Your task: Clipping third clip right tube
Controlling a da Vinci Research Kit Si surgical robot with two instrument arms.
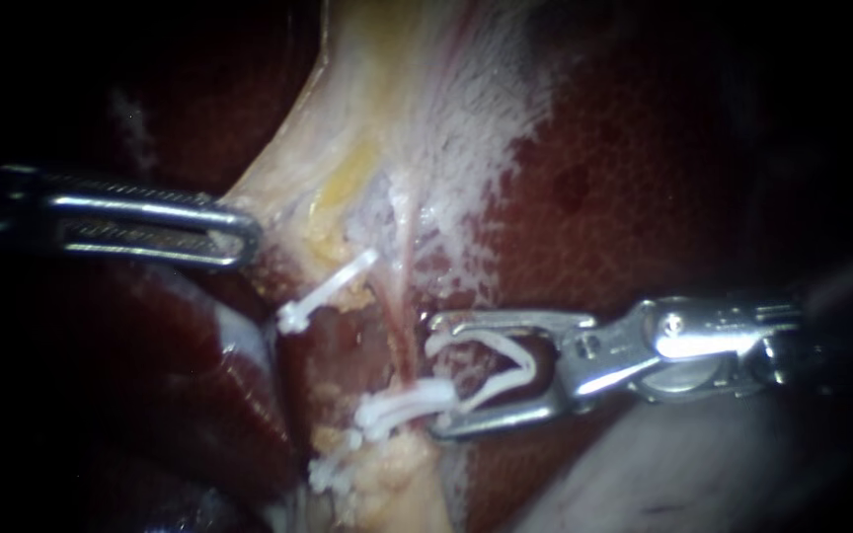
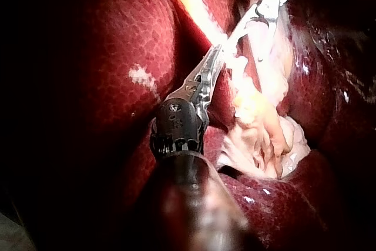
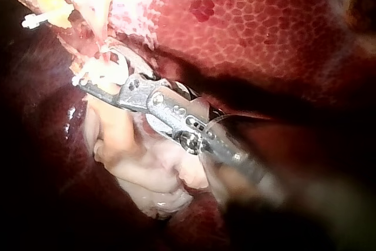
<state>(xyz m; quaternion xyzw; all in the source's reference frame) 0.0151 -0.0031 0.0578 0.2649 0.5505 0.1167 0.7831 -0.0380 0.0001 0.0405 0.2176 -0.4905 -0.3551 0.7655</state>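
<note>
While its jaws stand wide, my right instrument (image 1: 438,373) grips a white plastic clip (image 1: 491,339) at 3 o'clock of the thin pink tube (image 1: 405,259).

The left tool (image 1: 242,235) lies nearly level on a straight shaft, showing the flat, windowed face of one jaw. In its own wrist view (image 2: 214,56) the jaws are seen edge-on, lying close together and tapering ahead of the dark wrist joint, their tip pinching a band of pale tissue (image 1: 278,188).

The right tool (image 1: 436,375) reaches toward it, also near level, bent slightly at its bright metal wrist. Its two jaws stand wide apart in a fork, cradling an open white clip (image 1: 491,342) between them. From its own arm (image 3: 82,80) the fork appears side-on, stretched ahead of the hinge.
</note>
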